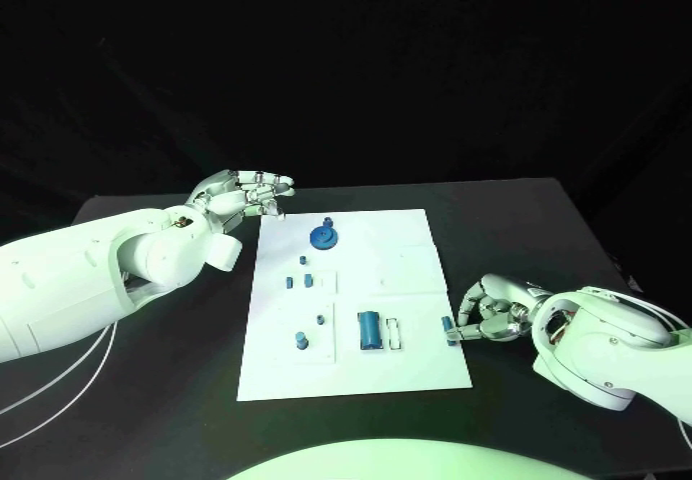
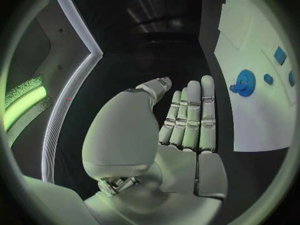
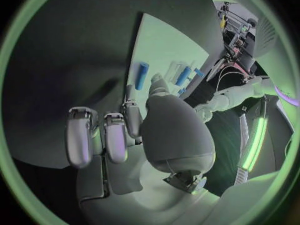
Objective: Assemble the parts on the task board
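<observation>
Nearest me, my right hand (image 1: pixel 490 315) reaches for a small blue part (image 1: pixel 447 324) at the task board's (image 1: pixel 411 245) right edge. Left hand (image 1: pixel 238 195) hovers released off its far-left corner. Blue gear (image 1: pixel 325 237) seated; several parts remain loose.

surface (image 1: pixel 173 420): a black top that carries everything. It is dark and plain.
surface far edge (image 1: pixel 476 185): it runs straight across at the back, and behind it all is black.
surface left corner (image 1: pixel 90 203): the far left corner shows as a dark point against the black behind.
surface right edge (image 1: pixel 584 225): it slants from the far corner toward the near side.
surface near left part (image 1: pixel 159 440): bare black top.
thin pale cords (image 1: pixel 58 385): two thin light lines curve over the near left part of the surface and run off its left edge.
surface in the left wrist view (image 2: pixel 175 65): dark and bare.
</observation>
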You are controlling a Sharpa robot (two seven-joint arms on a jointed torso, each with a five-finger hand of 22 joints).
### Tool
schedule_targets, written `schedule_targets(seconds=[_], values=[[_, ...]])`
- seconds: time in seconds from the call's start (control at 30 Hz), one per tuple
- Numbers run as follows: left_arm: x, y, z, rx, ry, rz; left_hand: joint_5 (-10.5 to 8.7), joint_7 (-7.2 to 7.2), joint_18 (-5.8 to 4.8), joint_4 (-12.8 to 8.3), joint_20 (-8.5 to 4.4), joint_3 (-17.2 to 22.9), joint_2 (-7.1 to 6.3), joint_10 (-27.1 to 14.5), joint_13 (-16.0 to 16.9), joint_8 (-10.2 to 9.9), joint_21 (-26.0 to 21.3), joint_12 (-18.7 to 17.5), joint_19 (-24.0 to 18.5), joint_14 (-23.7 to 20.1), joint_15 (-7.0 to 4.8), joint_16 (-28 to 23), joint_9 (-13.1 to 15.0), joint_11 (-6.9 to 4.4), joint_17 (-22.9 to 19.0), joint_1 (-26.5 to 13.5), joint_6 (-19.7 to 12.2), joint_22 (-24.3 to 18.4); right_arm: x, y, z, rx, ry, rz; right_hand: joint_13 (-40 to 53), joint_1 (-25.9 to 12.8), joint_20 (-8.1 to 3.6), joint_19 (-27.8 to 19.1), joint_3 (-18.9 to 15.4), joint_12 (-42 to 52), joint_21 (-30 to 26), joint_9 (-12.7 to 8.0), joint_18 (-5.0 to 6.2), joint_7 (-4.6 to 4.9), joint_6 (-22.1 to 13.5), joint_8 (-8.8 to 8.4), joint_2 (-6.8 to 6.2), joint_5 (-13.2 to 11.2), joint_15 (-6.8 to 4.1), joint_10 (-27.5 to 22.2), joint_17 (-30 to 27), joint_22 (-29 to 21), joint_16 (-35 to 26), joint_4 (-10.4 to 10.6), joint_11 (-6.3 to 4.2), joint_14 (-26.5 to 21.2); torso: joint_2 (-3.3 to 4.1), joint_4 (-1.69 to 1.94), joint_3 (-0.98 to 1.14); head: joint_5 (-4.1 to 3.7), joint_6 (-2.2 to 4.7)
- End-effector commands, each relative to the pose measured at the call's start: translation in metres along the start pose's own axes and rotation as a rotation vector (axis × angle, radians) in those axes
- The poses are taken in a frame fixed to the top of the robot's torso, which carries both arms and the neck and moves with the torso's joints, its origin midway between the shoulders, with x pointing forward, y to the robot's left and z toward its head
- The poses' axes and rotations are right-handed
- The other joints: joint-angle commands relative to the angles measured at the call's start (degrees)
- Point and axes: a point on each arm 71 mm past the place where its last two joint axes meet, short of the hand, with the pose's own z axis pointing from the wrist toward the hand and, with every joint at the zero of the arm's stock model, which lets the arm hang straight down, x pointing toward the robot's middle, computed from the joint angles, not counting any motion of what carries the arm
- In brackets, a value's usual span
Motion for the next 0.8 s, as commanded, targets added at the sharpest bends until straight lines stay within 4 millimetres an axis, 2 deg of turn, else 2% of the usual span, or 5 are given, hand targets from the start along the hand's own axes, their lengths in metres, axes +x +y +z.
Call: schedule_targets(seconds=[0.03,0.6,0.63,0.73,0.8], values=[[0.002,-0.001,0.000,0.007,0.016,-0.009,0.04,0.53,0.81,0.20,0.40,0.01,0.75,-0.44,-0.07,0.20,-0.18,0.12,0.13,-0.28,0.03,-0.08,0.08,-0.07,-0.07,0.02,-0.33,-0.05,0.005,0.002,0.001,-0.004,0.010,-0.053,0.14,0.45,0.09,3.72,-0.38,-0.19,-0.10,0.09,-0.20,0.01,0.40,0.13,-0.02,-0.20,-0.05,0.04,9.01,13.09,-0.16,0.09,-0.40,4.76,0.08,0.09,0.01,0.03,-0.06],[0.000,0.000,-0.001,0.000,0.014,-0.009,0.05,0.53,0.81,0.31,0.40,0.02,0.83,-0.50,-0.07,0.26,-0.27,0.22,0.18,-0.29,0.03,-0.05,0.09,-0.06,-0.07,0.01,-0.36,-0.11,0.014,0.009,0.009,-0.016,0.014,-0.071,0.33,2.38,-0.25,3.87,-0.30,0.09,0.39,0.23,-0.29,-0.48,1.28,0.06,1.07,-0.09,-0.45,0.34,9.42,13.22,-0.02,-0.10,-0.86,4.84,0.03,0.06,-0.08,0.34,-0.36],[0.000,0.000,-0.002,0.000,0.014,-0.009,0.05,0.53,0.81,0.31,0.40,0.02,0.83,-0.50,-0.07,0.26,-0.27,0.22,0.18,-0.29,0.03,-0.05,0.09,-0.06,-0.07,0.01,-0.36,-0.11,0.014,0.009,0.010,-0.015,0.013,-0.077,0.34,2.74,-0.31,3.88,-0.26,0.09,0.44,0.23,-0.30,-0.51,1.35,-0.02,1.29,-0.54,-0.49,0.37,9.46,13.23,-0.01,-0.07,-0.90,4.85,0.02,0.05,-0.06,0.35,-0.38],[0.000,0.000,-0.002,0.000,0.014,-0.009,0.05,0.53,0.81,0.31,0.40,0.02,0.83,-0.50,-0.07,0.26,-0.27,0.22,0.18,-0.29,0.03,-0.05,0.09,-0.06,-0.07,0.01,-0.36,-0.11,0.015,0.010,0.014,-0.014,0.008,-0.096,0.34,4.37,-0.47,3.88,0.48,-0.03,0.43,0.22,-0.30,-0.58,1.56,-0.43,2.07,-4.55,-0.61,0.41,9.51,13.23,-0.01,-0.02,-0.98,4.86,0.04,0.09,-0.07,0.34,-0.43],[0.000,0.000,-0.002,0.000,0.014,-0.009,0.05,0.53,0.81,0.31,0.40,0.02,0.83,-0.50,-0.07,0.26,-0.27,0.22,0.18,-0.29,0.03,-0.05,0.09,-0.06,-0.07,0.01,-0.36,-0.11,0.016,0.011,0.017,-0.012,0.004,-0.110,0.40,4.48,-0.48,3.91,0.54,0.06,0.53,0.22,-0.32,-0.59,1.56,-0.46,2.07,-4.70,-0.61,0.46,9.53,13.25,0.00,-0.03,-0.99,4.87,0.04,0.09,-0.08,0.34,-0.51]])
